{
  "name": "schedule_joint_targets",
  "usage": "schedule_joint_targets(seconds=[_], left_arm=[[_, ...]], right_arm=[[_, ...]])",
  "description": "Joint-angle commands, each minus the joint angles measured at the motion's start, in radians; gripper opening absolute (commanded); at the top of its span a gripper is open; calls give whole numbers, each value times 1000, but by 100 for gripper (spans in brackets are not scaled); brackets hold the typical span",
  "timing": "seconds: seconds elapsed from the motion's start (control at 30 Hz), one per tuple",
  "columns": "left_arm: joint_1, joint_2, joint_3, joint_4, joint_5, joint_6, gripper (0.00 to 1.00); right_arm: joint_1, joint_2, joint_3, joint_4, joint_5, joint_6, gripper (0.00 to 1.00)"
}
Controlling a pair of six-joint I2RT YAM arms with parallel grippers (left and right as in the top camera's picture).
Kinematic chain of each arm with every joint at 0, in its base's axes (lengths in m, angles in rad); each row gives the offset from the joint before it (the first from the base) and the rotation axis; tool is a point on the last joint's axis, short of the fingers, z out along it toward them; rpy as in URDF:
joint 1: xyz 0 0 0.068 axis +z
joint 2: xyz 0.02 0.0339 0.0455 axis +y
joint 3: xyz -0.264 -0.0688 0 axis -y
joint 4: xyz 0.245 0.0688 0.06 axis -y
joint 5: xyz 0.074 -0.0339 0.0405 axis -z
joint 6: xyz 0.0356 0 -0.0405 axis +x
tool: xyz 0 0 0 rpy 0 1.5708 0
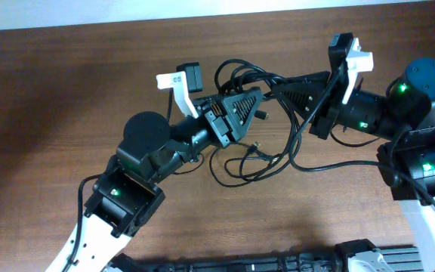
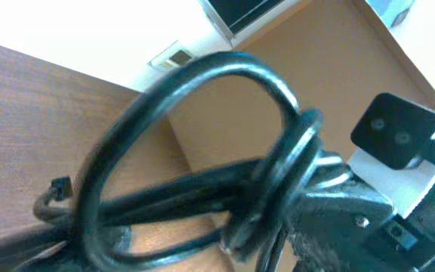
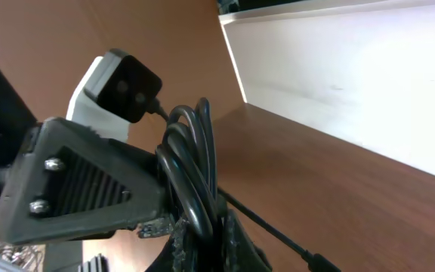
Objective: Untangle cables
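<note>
The cables [image 1: 242, 75] are thin black cords bunched in loops between my two grippers, with more loose loops [image 1: 257, 165] lying on the table below. My left gripper [image 1: 258, 96] is closing on the bunch from the left. My right gripper [image 1: 278, 90] is shut on the same bunch from the right, tip to tip with the left. In the left wrist view a big cable loop [image 2: 202, 79] fills the frame, with a small plug [image 2: 56, 187] at the left. In the right wrist view my jaws [image 3: 219, 240] pinch several stacked cords [image 3: 191, 162].
The brown wooden table [image 1: 66, 83] carries everything. A white wall edge [image 3: 368, 91] runs along the table's far side. Small plugs [image 1: 254, 145] lie among the loose loops. The left gripper's body [image 3: 89, 189] sits right against the right jaws.
</note>
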State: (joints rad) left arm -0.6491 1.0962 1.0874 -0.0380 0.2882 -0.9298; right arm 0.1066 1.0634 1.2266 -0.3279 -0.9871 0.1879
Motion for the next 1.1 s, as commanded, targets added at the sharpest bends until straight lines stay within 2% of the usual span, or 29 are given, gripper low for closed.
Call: schedule_joint_targets(seconds=[0.0,0.07,0.13,0.2,0.3,0.37,0.4,0.43,0.47,0.57,0.63,0.7,0.8,0.83,0.9,0.97,1.0,1.07], left_arm=[[-5,4,19,31,-7,-1,43],[-5,4,19,42,-7,0,33],[-5,4,19,50,-7,0,11],[-5,4,19,48,-7,3,0],[-5,4,19,48,-7,3,0],[-5,4,19,48,-7,4,0],[-4,4,19,45,-7,18,0],[-3,4,19,45,-6,67,0],[-3,4,19,43,-6,109,0],[-3,4,19,21,-7,258,0],[-3,4,19,-16,-7,415,0],[-3,3,19,-89,-6,621,0],[-3,3,19,-182,-6,757,0],[-3,3,19,-199,-2,772,0],[-3,3,19,-191,42,772,0],[-3,3,19,-167,88,772,0],[-3,3,19,-161,95,771,0],[-3,3,19,-166,95,771,0]], right_arm=[[5,-1,11,3,-50,12,4],[5,-1,11,3,-52,12,4],[5,-1,11,1,-57,12,4],[5,-1,11,-13,-57,12,4],[5,-1,11,-26,-56,12,9],[5,-1,11,-32,-57,12,22],[4,-1,11,-39,-57,12,40],[4,-1,11,-55,-57,6,53],[4,-1,11,-66,-57,-17,59],[4,-1,11,-132,-57,-161,72],[4,-1,11,-197,-56,-283,77],[4,-2,11,-251,-57,-410,75],[5,-11,11,-344,-60,-623,71],[5,-16,11,-392,-55,-723,70],[4,-17,11,-437,-48,-809,69],[5,-17,11,-443,-38,-827,68],[5,-18,12,-443,-20,-827,65],[4,-18,12,-443,15,-827,52]])
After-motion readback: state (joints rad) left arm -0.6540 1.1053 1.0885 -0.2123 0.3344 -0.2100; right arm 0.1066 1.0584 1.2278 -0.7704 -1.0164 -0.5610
